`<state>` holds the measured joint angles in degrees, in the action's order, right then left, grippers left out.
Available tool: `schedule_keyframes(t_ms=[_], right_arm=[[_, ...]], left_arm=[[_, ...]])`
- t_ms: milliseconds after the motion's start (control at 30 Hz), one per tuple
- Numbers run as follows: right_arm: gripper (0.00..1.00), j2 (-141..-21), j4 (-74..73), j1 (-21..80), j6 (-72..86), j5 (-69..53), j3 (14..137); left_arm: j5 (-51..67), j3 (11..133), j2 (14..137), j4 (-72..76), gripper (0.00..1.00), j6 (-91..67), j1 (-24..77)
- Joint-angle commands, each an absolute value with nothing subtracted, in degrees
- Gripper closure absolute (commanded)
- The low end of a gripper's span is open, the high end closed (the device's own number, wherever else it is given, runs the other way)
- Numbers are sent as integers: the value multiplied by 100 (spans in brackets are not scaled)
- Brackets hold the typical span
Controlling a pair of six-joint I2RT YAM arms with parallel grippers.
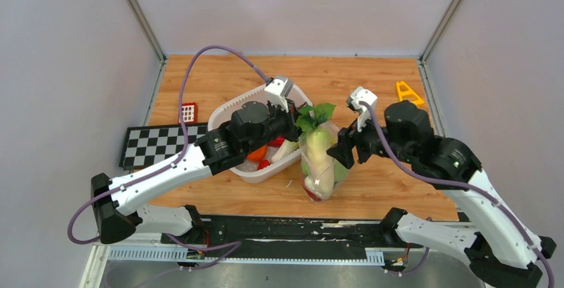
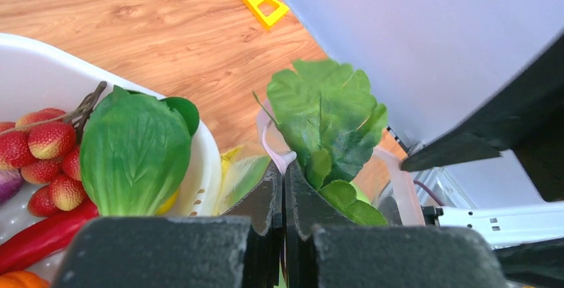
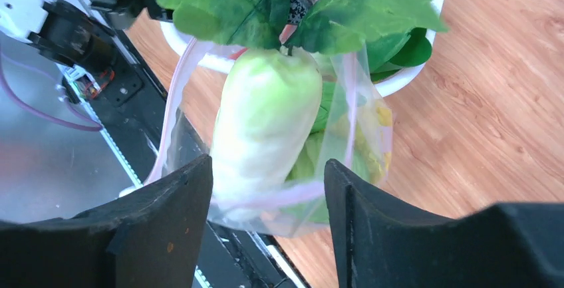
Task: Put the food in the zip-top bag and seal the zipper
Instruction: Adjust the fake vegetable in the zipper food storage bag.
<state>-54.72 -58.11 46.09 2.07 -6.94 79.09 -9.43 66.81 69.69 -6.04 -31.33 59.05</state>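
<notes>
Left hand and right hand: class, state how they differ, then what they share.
The left hand is shut, pinching the pink rim of the zip-top bag; the right hand is open, gripping nothing. The left hand is at the bag's top edge; the right hand's fingers flank its body. Both are at the bag.

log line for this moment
left gripper shut on bag rim | right gripper open at bag | radish in bag, leaves out | more food in tub | zipper open

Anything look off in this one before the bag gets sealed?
Yes: the long white radish stands in the zip-top bag with its green leaves sticking out above the zipper, which the left claw pinches. They would likely block sealing.
</notes>
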Motion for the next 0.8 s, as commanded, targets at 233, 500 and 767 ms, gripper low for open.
schedule_keyframes(t_ms=[233,500,767], right_arm=[[70,-5258,-4185,4622,1183,-1051,7187],[78,-5101,-3648,4627,1380,-844,7263],[78,-5501,-3581,4626,1479,-1051,6985]], left_arm=[[-1069,6979,6699,222,100,-3071,5831],[-1054,7033,6719,110,100,-3079,5833],[-1006,7086,6770,119,100,-3102,5833]])
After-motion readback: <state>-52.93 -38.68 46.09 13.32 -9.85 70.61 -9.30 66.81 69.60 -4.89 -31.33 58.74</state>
